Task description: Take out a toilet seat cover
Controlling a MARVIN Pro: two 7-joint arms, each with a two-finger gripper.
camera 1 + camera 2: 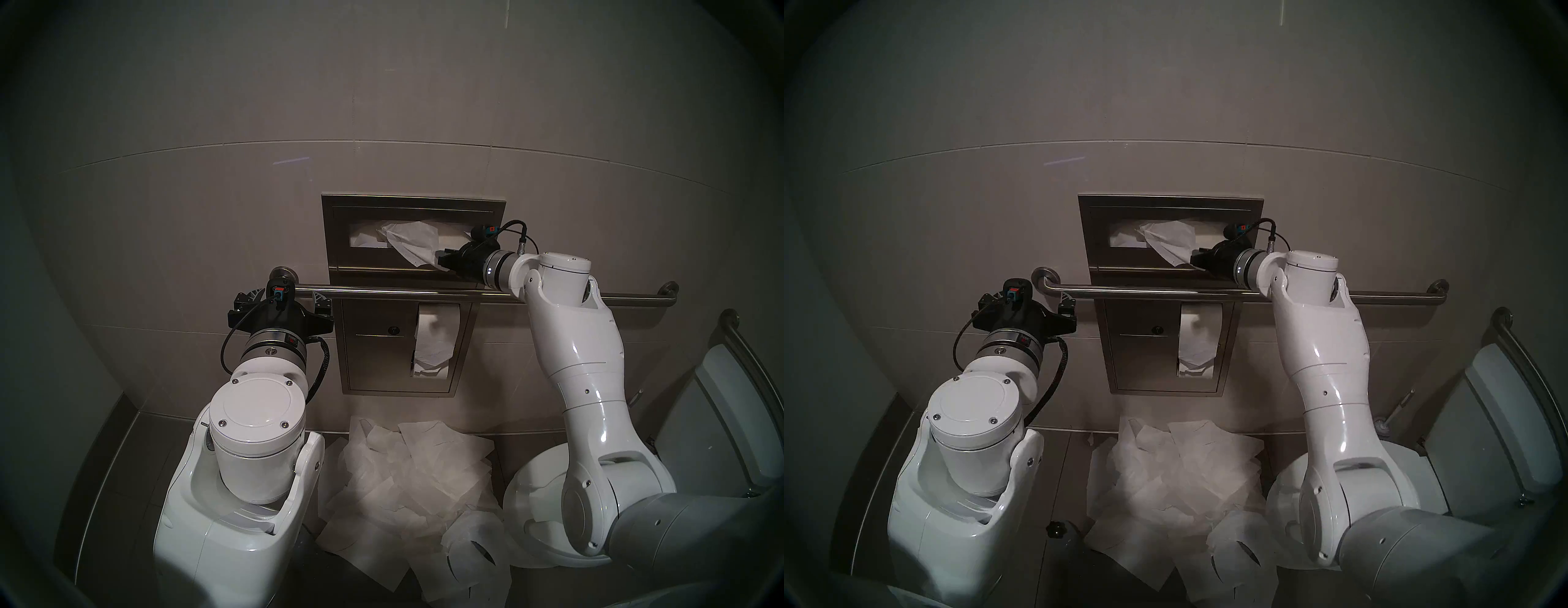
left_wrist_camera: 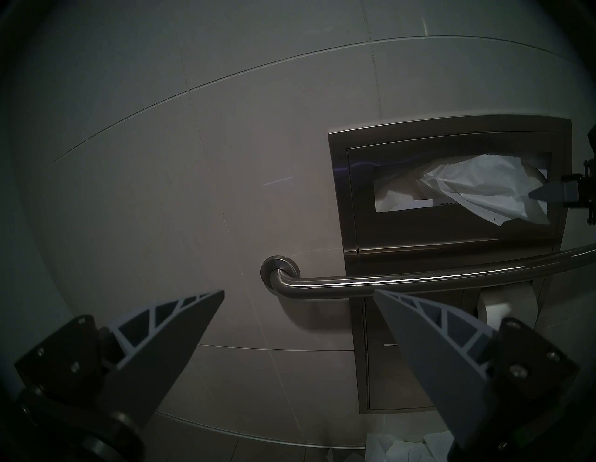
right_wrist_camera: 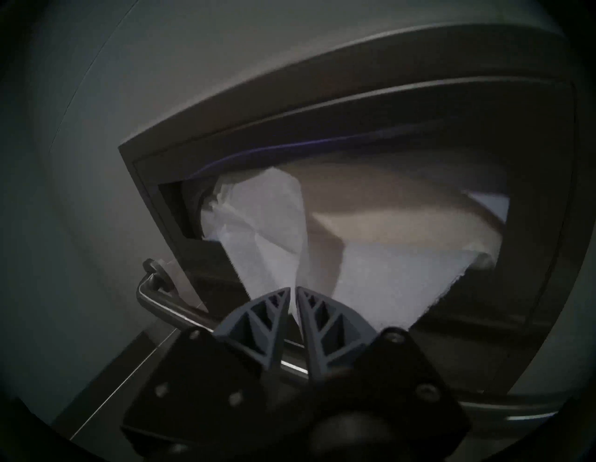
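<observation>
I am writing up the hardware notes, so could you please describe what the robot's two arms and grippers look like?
Both arms are glossy white shells with rounded joint caps and small screws, ending in silver metal wrist rings. The left gripper and right gripper have black bodies with grey, triangular, truss-ribbed fingers. Each black wrist camera block carries a blue-and-red connector, and black cables loop back to the wrists.

Head views look down at the wall; both wrist views face the dispenser [image 2: 451, 193], the right close.
</observation>
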